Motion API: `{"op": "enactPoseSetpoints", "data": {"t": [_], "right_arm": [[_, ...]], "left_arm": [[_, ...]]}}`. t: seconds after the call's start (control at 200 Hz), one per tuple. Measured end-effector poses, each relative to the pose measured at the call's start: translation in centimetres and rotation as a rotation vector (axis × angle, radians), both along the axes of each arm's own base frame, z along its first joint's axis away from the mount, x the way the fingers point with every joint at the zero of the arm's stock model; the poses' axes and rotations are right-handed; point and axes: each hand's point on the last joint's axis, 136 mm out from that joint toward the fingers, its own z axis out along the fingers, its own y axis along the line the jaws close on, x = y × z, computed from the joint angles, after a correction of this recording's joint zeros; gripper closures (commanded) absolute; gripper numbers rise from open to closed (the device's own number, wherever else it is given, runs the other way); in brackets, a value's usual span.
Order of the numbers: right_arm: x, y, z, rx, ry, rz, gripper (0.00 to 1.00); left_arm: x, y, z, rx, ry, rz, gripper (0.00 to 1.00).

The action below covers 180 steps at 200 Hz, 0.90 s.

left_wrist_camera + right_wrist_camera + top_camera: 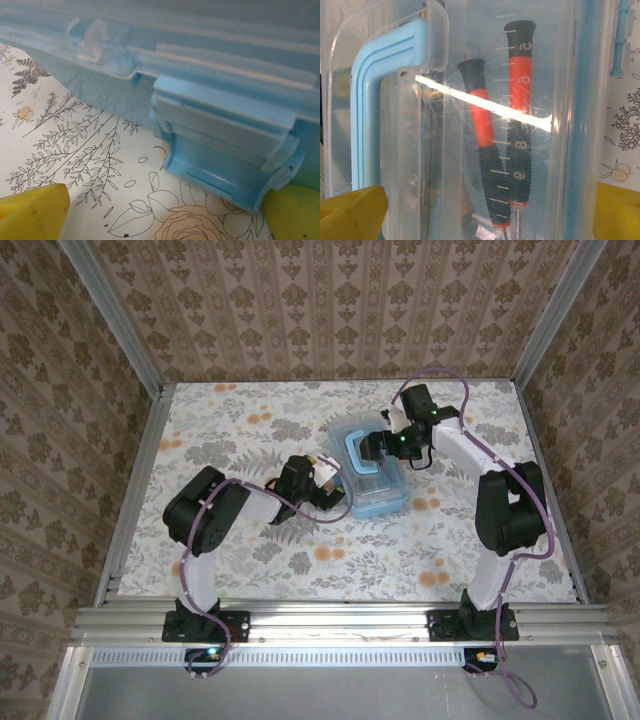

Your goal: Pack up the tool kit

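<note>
Left claw point(330, 478): released, fingers spread wide to either side of the latch point(225, 145), gripping nothing.
Right claw point(385, 445): also released, spread low over the lid point(445, 50) near the handle point(370, 110).
Case point(375, 485): mid-counter point(250, 420), between the two claws, with the left claw at its side and the right claw above it.
Contents: two red-black screwdrivers point(482, 125) lie in the case under the clear lid, beside the handle. The pliers cannot be made out.
Stage: probably tools in and lid on, with latching left to do.
Risk 1: a sideways push on the latch could slide the light case, since nothing pins it.
Risk 2: if the lid is not seated, the latch may slip off rather than catch.
Risk 3: closing slightly off the latch would pinch the case wall and tilt the case.
</note>
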Motion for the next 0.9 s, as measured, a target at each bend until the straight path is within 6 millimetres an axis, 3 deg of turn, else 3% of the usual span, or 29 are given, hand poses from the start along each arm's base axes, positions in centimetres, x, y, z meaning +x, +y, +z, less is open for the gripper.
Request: {"op": "enactPoseSetpoints", "data": {"t": [0.415, 0.745, 0.9], "right_arm": [[0.7, -0.1, 0.1, -0.003, -0.030, -0.005, 0.00], [0.3, 0.5, 0.0, 0.022, -0.010, 0.014, 0.00], [0.0, 0.9, 0.1, 0.037, -0.001, 0.026, 0.00]], "left_arm": [[0.4, 0.6, 0.8, 0.067, -0.092, 0.151, 0.00], [1.8, 3.4, 1.7, 0.153, -0.175, 0.324, 0.00], [2.2, 4.3, 3.2, 0.170, -0.217, 0.368, 0.00]]}}
